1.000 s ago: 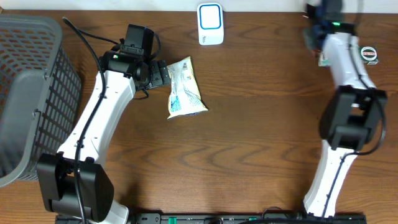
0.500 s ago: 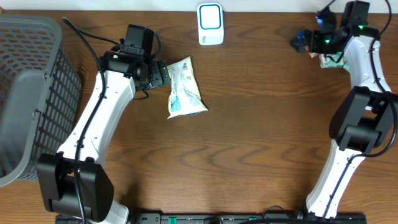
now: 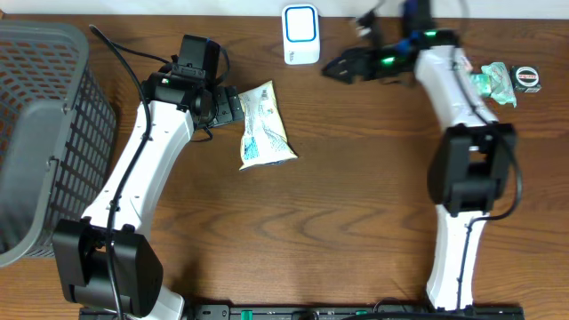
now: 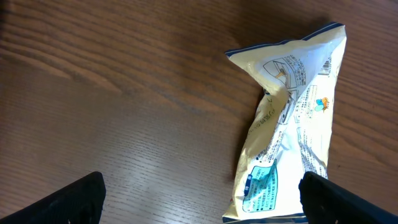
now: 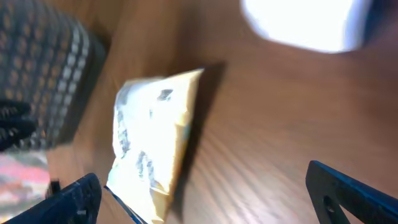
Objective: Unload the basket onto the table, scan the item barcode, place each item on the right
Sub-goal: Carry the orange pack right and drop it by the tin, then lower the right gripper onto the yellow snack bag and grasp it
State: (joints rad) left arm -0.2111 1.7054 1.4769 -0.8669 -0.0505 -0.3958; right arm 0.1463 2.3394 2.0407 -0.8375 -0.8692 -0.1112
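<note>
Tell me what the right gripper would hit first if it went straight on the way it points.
Most likely the snack packet: the open right gripper points toward it, its line passing beside the scanner. Its height is unclear, so it might pass over the packet.

Grey basket [image 3: 84, 107] along the left edge — at upper right, a green packet [image 3: 492, 83] beside a small round item [image 3: 529, 78]; wooden table [image 3: 356, 204] underneath.
</note>
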